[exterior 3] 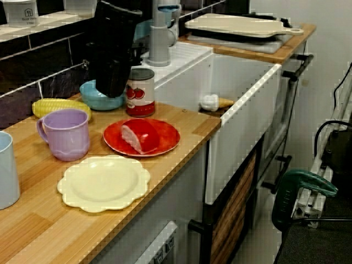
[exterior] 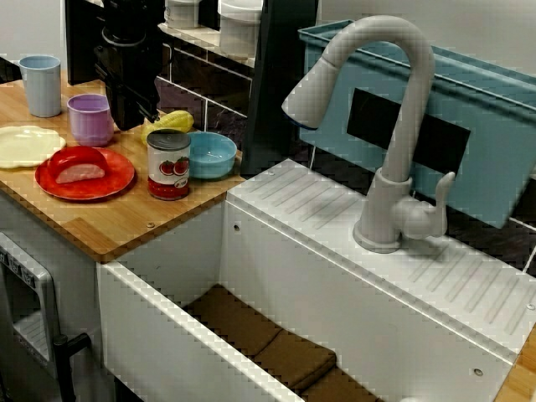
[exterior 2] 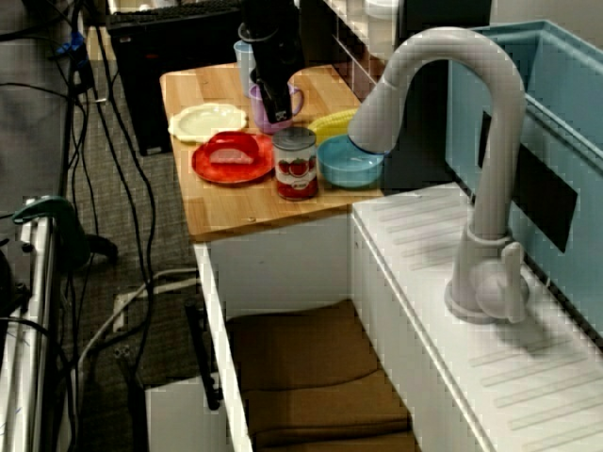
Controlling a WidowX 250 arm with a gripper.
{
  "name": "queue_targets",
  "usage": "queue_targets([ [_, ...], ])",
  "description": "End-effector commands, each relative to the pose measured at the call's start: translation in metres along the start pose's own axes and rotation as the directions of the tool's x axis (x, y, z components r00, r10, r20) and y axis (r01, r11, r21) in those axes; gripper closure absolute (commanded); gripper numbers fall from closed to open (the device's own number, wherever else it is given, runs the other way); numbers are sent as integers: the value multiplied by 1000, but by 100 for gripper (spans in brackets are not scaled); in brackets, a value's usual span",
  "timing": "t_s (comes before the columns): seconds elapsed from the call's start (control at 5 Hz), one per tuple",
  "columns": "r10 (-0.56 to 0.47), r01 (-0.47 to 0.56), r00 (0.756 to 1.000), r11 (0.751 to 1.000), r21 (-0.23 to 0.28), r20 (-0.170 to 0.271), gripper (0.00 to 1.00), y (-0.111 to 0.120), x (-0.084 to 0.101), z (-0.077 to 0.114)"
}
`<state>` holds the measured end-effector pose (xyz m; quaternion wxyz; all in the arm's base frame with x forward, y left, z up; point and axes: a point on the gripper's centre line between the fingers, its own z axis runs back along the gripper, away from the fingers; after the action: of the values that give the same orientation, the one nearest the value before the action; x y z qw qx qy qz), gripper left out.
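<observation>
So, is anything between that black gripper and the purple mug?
Nothing visible. The gripper hangs just beside the purple mug, with no object in the gap; the corn lies on the gripper's other side.

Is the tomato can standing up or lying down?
Standing up. The tomato can rests on its flat bottom on the wooden counter, with its round top facing up.

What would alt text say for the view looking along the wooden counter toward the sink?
A black robot pincer hangs low over a wooden counter, by a blue bowl and a tomato can. Nearer lie a red plate with a pinkish piece of food, a purple mug and an empty cream plate; a white sink lies beyond.
</observation>
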<state>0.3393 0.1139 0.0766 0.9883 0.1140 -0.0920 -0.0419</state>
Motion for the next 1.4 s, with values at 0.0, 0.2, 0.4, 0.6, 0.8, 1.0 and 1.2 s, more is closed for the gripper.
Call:
queue_targets([
  [0.0,53,-52,999,994,-98,6,100,-18,10,20],
  [0.2,64,-69,997,980,-188,-34,100,-38,8,34],
  [0.4,64,-89,993,954,-287,-96,100,-53,6,51],
  [0.6,39,-100,984,927,-362,-172,100,-61,9,65],
  [0.8,39,-125,975,910,-396,-220,100,-61,12,69],
  [1.0,71,-130,980,936,-327,-184,100,-51,11,63],
  [1.2,68,-108,987,953,-284,-146,100,-35,11,64],
])
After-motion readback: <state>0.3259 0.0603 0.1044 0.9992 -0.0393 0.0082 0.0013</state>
